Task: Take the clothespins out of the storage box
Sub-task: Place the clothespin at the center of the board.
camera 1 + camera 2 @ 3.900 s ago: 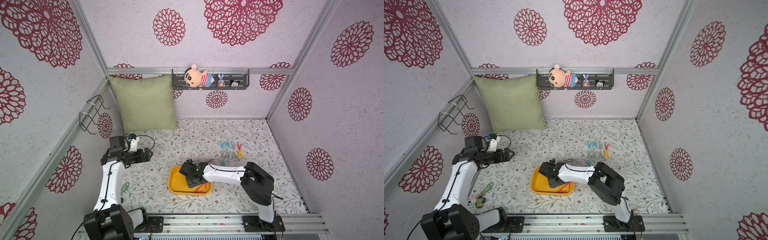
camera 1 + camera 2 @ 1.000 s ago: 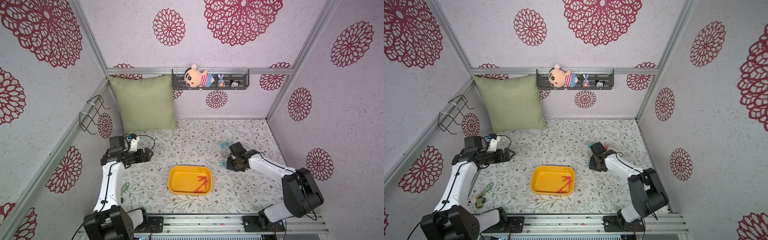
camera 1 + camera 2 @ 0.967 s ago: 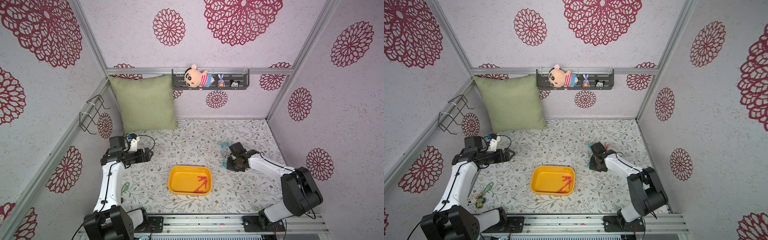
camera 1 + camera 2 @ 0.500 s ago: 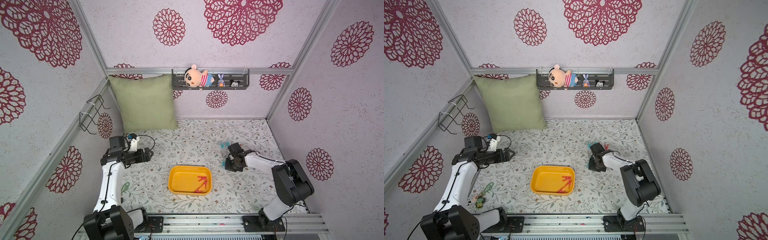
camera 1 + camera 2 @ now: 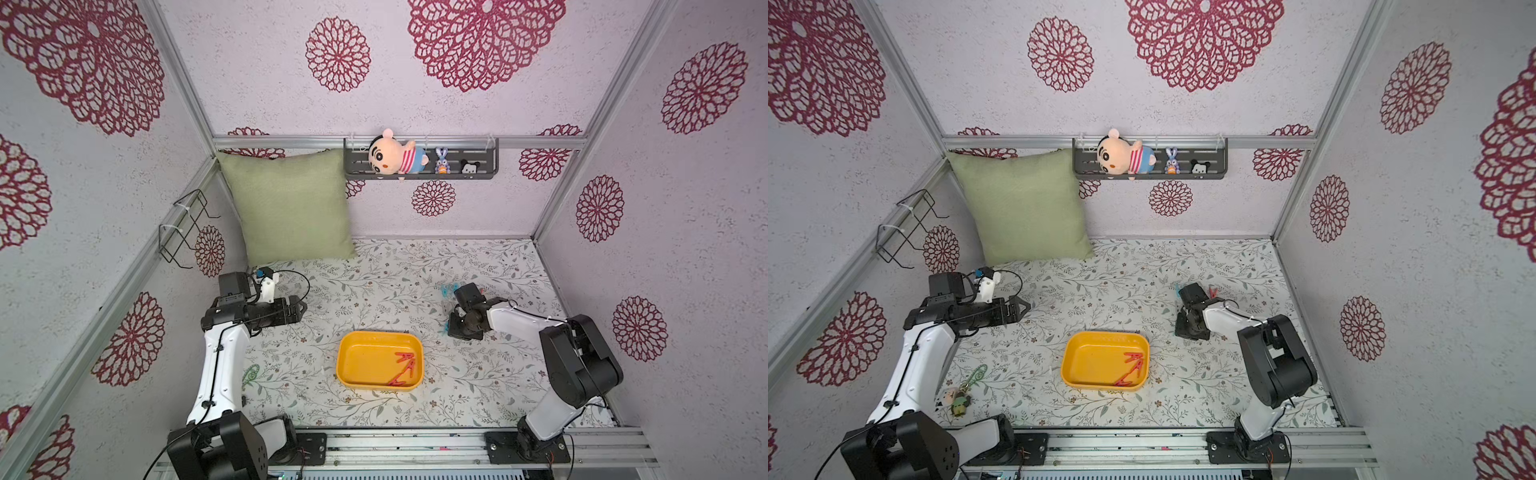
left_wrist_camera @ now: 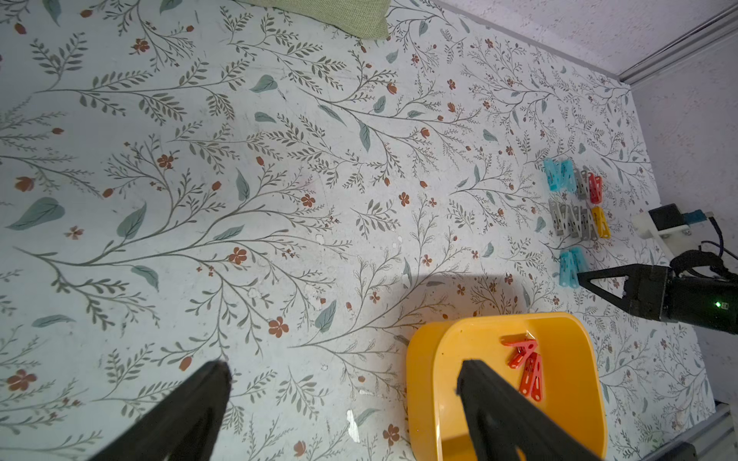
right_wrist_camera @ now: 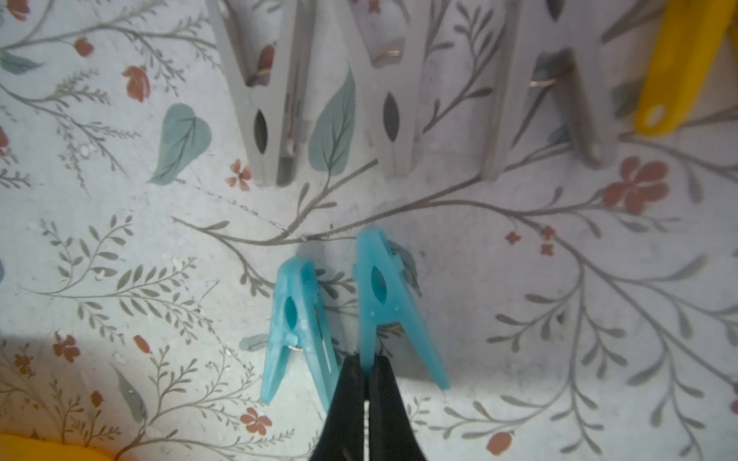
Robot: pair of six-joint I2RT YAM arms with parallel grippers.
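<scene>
The yellow storage box [image 5: 338, 357] [image 5: 1064, 361] [image 6: 423, 379] sits at the front middle of the floral cloth and holds red clothespins [image 5: 405, 368] [image 5: 1133, 368] [image 6: 527, 367]. To its right, teal, grey, red and yellow clothespins [image 6: 575, 221] lie in rows on the cloth. My right gripper [image 5: 452, 329] [image 5: 1183, 328] [image 6: 579, 275] [image 7: 366, 361] is down at the nearest row, shut on one leg of a teal clothespin [image 7: 383, 287]. A second teal clothespin [image 7: 297, 319] lies beside it. Grey clothespins [image 7: 271, 99] lie beyond. My left gripper [image 5: 301, 309] [image 5: 1023, 307] [image 6: 343, 367] hovers open and empty at the left.
A green cushion [image 5: 291, 208] leans in the back left corner. A dark wall shelf [image 5: 419, 166] with toys hangs on the back wall, and a wire rack [image 5: 183, 228] on the left wall. A small keychain toy [image 5: 959, 399] lies front left.
Since 3.9 s ago the right gripper left the box for the rows at the right. In the last second it stayed there while its elbow swung. The left arm is still.
</scene>
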